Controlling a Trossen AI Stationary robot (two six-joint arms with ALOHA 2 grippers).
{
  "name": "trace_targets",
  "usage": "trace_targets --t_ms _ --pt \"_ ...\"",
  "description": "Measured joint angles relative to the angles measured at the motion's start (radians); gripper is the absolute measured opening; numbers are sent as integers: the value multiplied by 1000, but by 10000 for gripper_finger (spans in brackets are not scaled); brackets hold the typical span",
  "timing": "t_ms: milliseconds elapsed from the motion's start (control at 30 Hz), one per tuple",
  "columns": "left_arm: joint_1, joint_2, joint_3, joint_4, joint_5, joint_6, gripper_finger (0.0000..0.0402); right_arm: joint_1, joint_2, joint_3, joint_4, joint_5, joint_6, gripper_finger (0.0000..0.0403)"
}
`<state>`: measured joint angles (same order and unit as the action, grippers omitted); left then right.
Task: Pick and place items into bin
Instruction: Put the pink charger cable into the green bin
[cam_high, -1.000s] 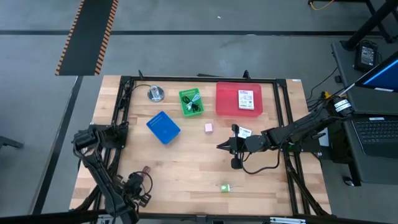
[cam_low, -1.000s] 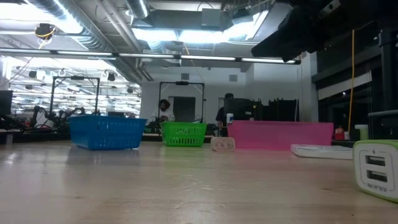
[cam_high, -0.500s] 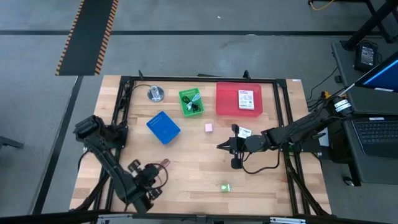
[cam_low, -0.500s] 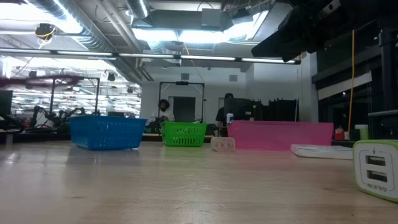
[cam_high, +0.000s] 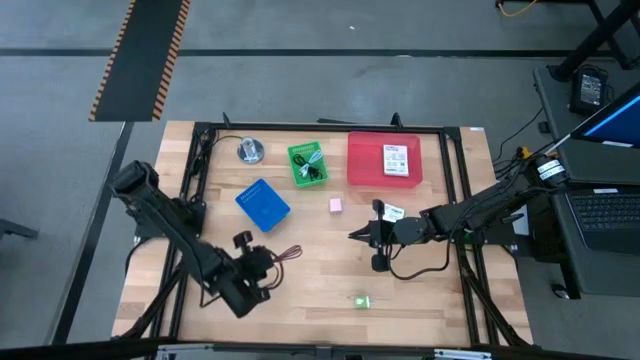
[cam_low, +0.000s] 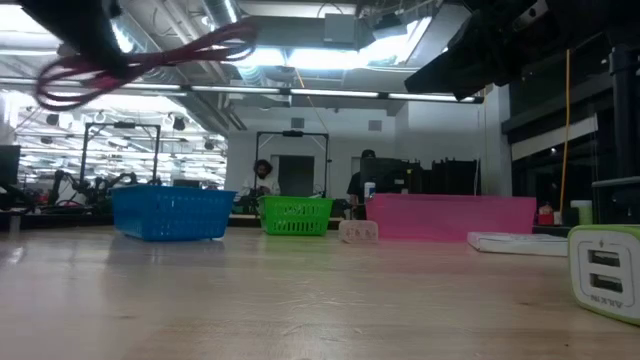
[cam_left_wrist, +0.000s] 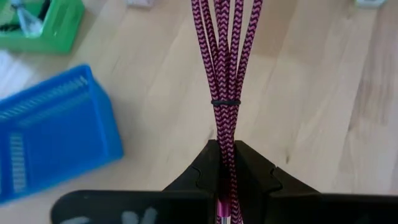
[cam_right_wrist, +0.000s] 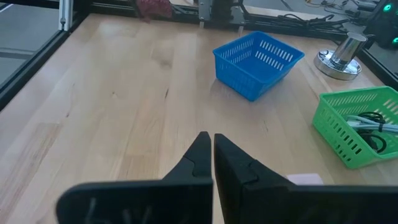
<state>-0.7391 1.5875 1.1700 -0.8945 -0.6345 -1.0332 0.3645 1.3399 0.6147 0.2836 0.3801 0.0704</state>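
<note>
My left gripper (cam_high: 266, 264) hangs over the near middle-left of the table, shut on a dark red braided cord (cam_high: 288, 253). The cord is bundled in loops with a thin black tie (cam_left_wrist: 225, 102). In the low view the cord (cam_low: 150, 58) shows high above the tabletop. My right gripper (cam_high: 353, 236) waits shut and empty over the table's middle. A blue bin (cam_high: 263, 205), a green bin (cam_high: 308, 165) holding a black cable, and a pink bin (cam_high: 372, 160) with a white packet (cam_high: 398, 160) stand toward the far side. My left gripper pinches the cord bundle's near end (cam_left_wrist: 225, 163) between its two fingers, several strands together. The fingers slant downward and lie along the cord. The loops stick out ahead of the fingertips, lifted clear of the table.
A tiny pink cube (cam_high: 336, 205) lies between the bins and my right gripper. A small green block (cam_high: 362, 301) sits near the front edge. A round silver object (cam_high: 250, 151) stands at the far left. A black frame (cam_high: 195, 170) rims the table.
My left gripper has risen from the near left corner and swung toward the table's middle, rolling as it went. It stays shut on the cord. The cord has been lifted clear of the table and now shows at the top of the low view.
</note>
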Motion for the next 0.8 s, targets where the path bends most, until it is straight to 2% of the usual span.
trace_targets --t_ms 200,400,800 --pt "57 -124 -168 236 -12 143 22 0 0 0 -21 0 0 0" --pt "129 -217 -288 395 -15 279 22 0 0 0 -20 0 0 0" --pt "398 -250 -322 588 202 628 22 -1 0 0 -16 0 -21 0"
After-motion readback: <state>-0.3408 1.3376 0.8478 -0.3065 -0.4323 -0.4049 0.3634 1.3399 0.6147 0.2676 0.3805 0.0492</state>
